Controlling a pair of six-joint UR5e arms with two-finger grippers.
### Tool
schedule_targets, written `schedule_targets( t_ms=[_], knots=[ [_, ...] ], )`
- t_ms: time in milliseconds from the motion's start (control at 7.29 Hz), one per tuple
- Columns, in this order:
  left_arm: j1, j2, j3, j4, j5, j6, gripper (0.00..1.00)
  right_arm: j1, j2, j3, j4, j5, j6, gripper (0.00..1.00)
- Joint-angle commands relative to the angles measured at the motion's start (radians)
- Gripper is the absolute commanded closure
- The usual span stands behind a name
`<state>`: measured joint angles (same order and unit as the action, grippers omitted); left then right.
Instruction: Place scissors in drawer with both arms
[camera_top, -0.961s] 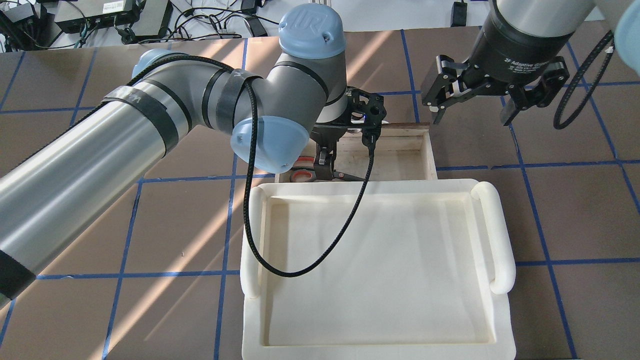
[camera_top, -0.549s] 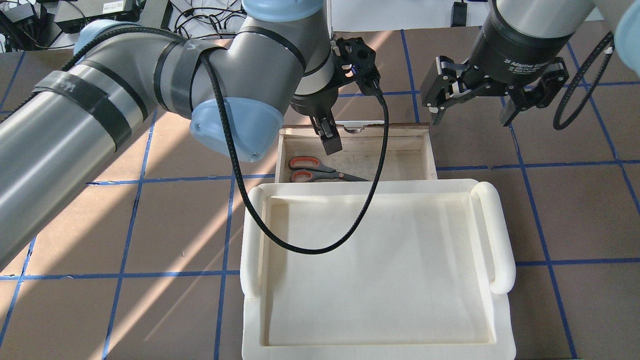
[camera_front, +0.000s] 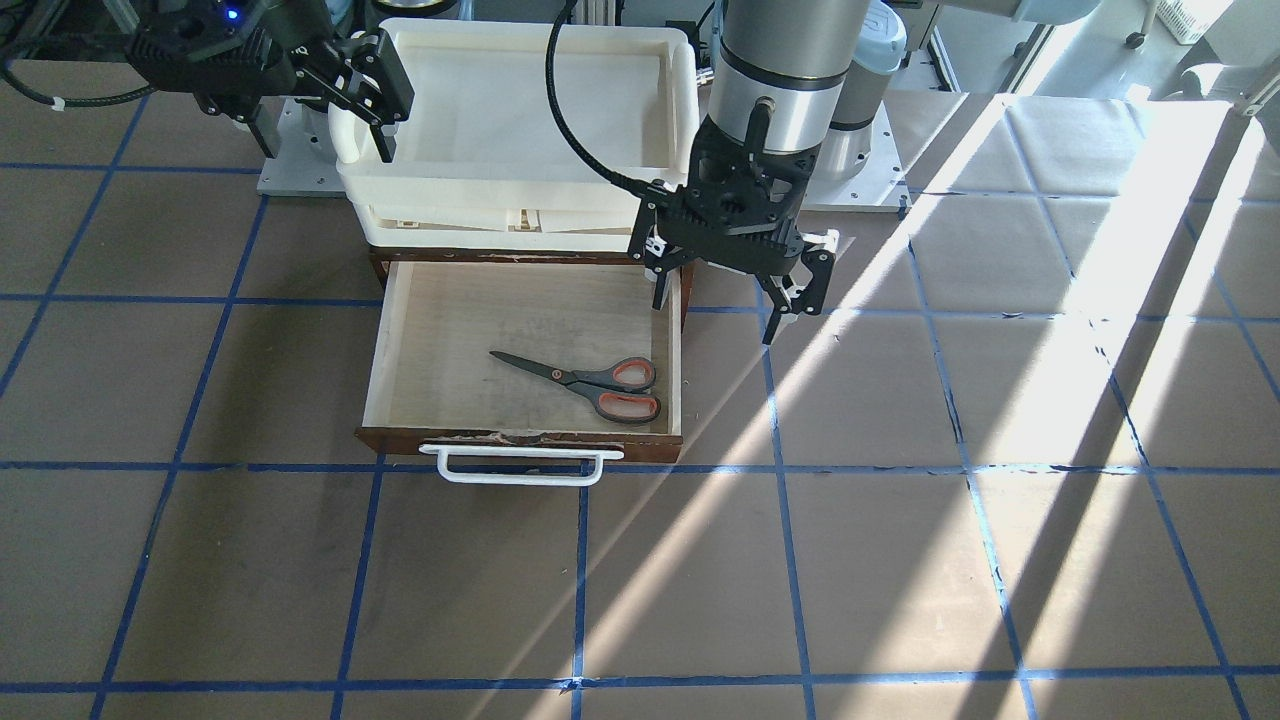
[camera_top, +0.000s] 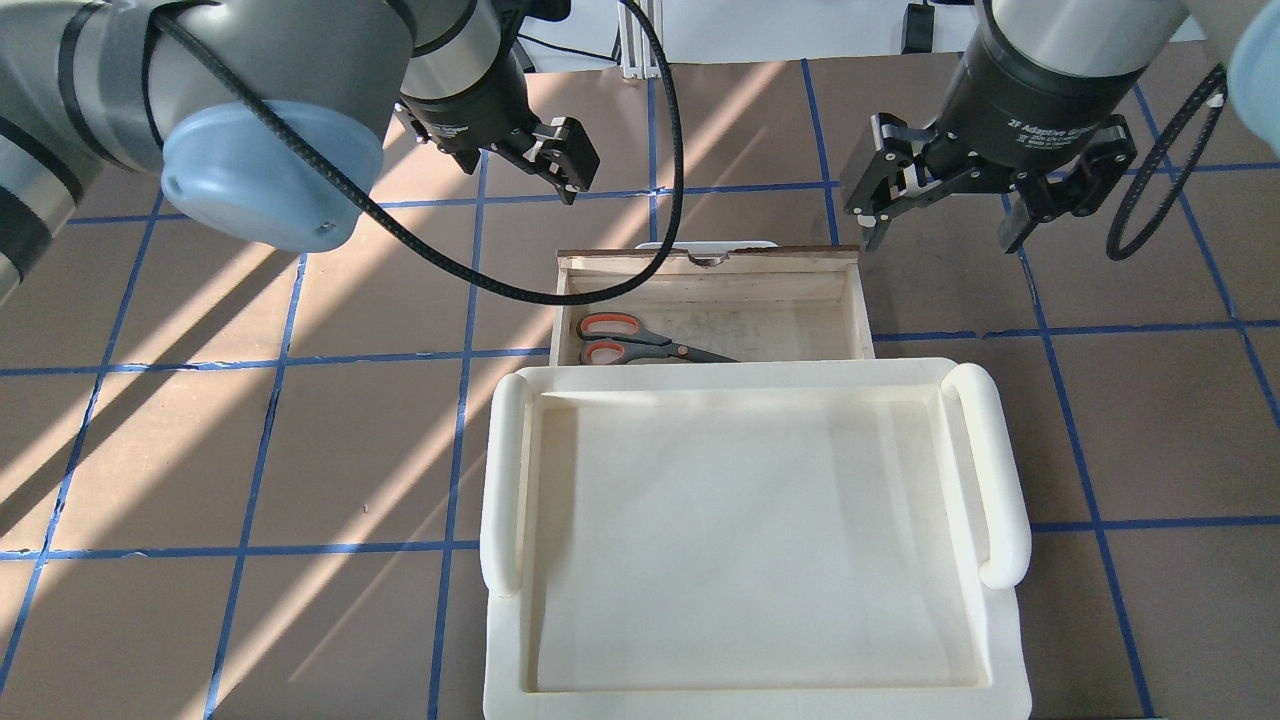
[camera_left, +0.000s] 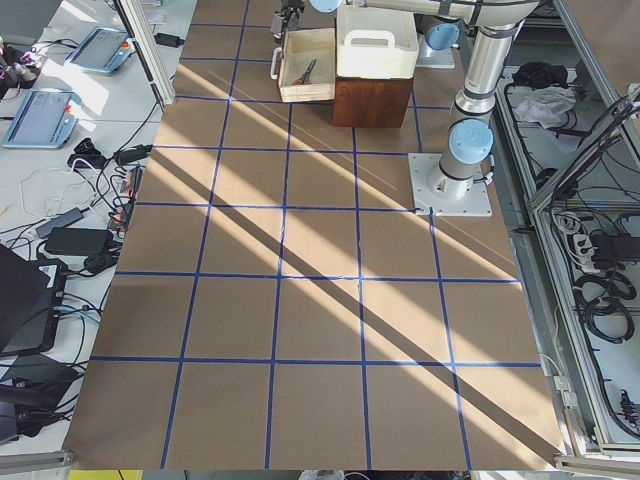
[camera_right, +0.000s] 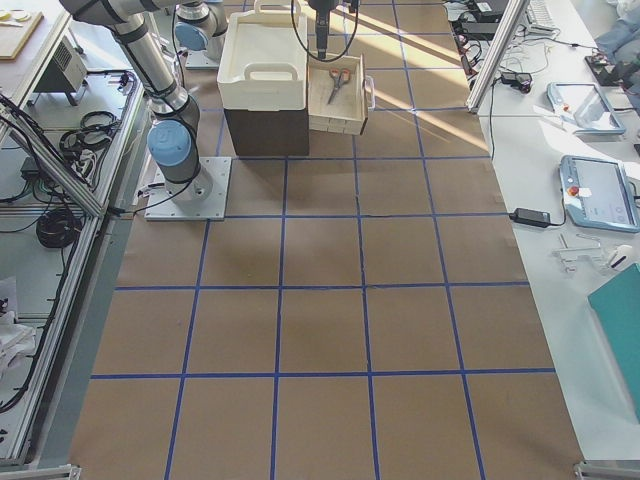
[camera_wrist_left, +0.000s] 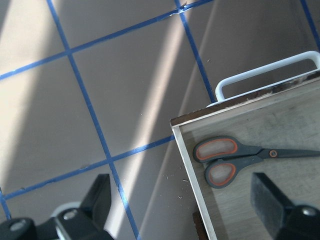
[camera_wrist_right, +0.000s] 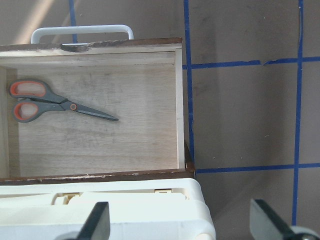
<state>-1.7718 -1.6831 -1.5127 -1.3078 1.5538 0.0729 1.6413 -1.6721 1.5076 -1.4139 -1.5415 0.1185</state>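
The scissors (camera_top: 640, 340) lie flat on the pale floor of the open drawer (camera_top: 860, 300), loops toward its left side. They also show in the front view (camera_front: 590, 380), the left wrist view (camera_wrist_left: 240, 160) and the right wrist view (camera_wrist_right: 55, 102). My left gripper (camera_top: 500, 150) is open and empty, raised beyond the drawer's left side (camera_front: 735, 305). My right gripper (camera_top: 940, 225) is open and empty, raised near the cream tray's right end. The drawer's white bar handle (camera_front: 520, 470) faces away from me.
A cream plastic tray (camera_top: 990, 470) sits on top of the dark cabinet, just on the near side of the open drawer (camera_front: 520, 445). The brown table has blue tape lines and strips of sunlight. The left arm's black cable (camera_top: 600, 290) hangs over the drawer's far left corner.
My left gripper has lifted out of the drawer and swung away to the left and farther out. The scissors stay lying in the drawer. The right arm has not moved.
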Motion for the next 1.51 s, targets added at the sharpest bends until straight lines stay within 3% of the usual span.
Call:
schedule_targets(
  t_ms=[0, 549, 1373],
  knots=[
    [0.137, 0.016, -0.01, -0.065, -0.001, -0.114, 0.0, 0.0, 0.002, 0.0, 0.0, 0.001, 0.001, 0.0],
    [0.279, 0.054, -0.012, -0.165, -0.001, -0.107, 0.0, 0.0, 0.002, 0.0, 0.001, 0.001, 0.001, 0.0],
    [0.27, 0.167, -0.104, -0.197, 0.022, -0.107, 0.0, 0.0, 0.002, 0.002, 0.001, 0.004, 0.001, 0.0]
  ],
)
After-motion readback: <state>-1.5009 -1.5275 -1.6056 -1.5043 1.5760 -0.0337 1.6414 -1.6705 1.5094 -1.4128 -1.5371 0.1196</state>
